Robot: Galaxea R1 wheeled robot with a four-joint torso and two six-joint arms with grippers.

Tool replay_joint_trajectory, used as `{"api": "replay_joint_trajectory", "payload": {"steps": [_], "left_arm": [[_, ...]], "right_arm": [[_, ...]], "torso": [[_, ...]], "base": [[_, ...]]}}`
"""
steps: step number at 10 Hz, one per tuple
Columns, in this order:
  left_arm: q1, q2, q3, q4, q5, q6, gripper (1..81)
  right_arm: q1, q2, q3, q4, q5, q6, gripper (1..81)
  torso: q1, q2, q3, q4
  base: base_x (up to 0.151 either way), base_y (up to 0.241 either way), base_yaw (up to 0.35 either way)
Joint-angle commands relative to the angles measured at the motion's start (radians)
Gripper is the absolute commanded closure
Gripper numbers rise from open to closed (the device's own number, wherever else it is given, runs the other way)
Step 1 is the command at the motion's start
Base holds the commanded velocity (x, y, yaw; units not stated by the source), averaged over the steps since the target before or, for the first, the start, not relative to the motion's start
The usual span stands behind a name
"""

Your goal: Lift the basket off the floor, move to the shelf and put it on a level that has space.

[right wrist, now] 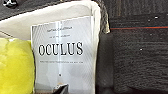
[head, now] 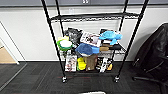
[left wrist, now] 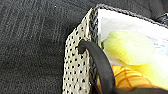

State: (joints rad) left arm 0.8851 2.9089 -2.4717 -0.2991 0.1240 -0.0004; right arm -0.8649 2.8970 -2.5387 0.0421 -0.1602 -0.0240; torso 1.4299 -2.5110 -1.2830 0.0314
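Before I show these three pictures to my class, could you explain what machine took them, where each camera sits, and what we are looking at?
The machine is a wheeled robot with two arms. One picture comes from a camera high on its head, looking forward and down. It shows a tall black wire rack on small wheels, standing on dark charcoal carpet against a pale wall. Its two lower tiers are crowded: a blue plush toy, a blue cap, a green bowl and boxes. The upper tier looks bare.

The other two pictures come from cameras on the robot's wrists, looking closely at a beige woven basket with a pale lining and a dark handle. Inside lie something soft and yellow and a white box printed OCULUS. Carpet shows beside the basket. Whether either tool grips the basket cannot be told.
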Motion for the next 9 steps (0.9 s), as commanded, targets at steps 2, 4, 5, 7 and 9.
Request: {"api": "replay_joint_trajectory", "payload": {"steps": [2,4,5,7,9], "left_arm": [[-0.064,-0.006,0.011,-0.003,0.121,0.0,81.1],[-0.064,-0.014,0.011,-0.011,0.123,0.002,81.1],[-0.064,-0.017,0.011,-0.011,0.123,0.002,81.1],[-0.064,-0.02,0.013,-0.011,0.124,0.002,81.1],[-0.064,-0.046,0.039,-0.034,0.137,0.0,81.1]], "right_arm": [[0.115,-0.028,0.029,0.041,-0.041,0.004,1.0],[0.114,-0.034,0.042,0.041,-0.044,0.004,1.0],[0.112,-0.037,0.048,0.039,-0.042,0.003,81.1],[0.115,-0.046,0.06,0.044,-0.044,0.004,81.1],[0.112,-0.091,0.132,0.084,-0.048,0.004,81.1]], "torso": [[0.0,0.0,0.0,0.0],[0.0,0.0,0.0,0.0],[0.0,0.0,0.0,0.0],[0.0,0.0,0.0,0.0],[0.0,0.0,0.0,0.0]], "base": [[0.0,0.0,0.0],[0.0,0.0,0.0],[0.0,0.0,0.0],[0.0,0.0,0.0],[0.0,0.0,0.0]]}}
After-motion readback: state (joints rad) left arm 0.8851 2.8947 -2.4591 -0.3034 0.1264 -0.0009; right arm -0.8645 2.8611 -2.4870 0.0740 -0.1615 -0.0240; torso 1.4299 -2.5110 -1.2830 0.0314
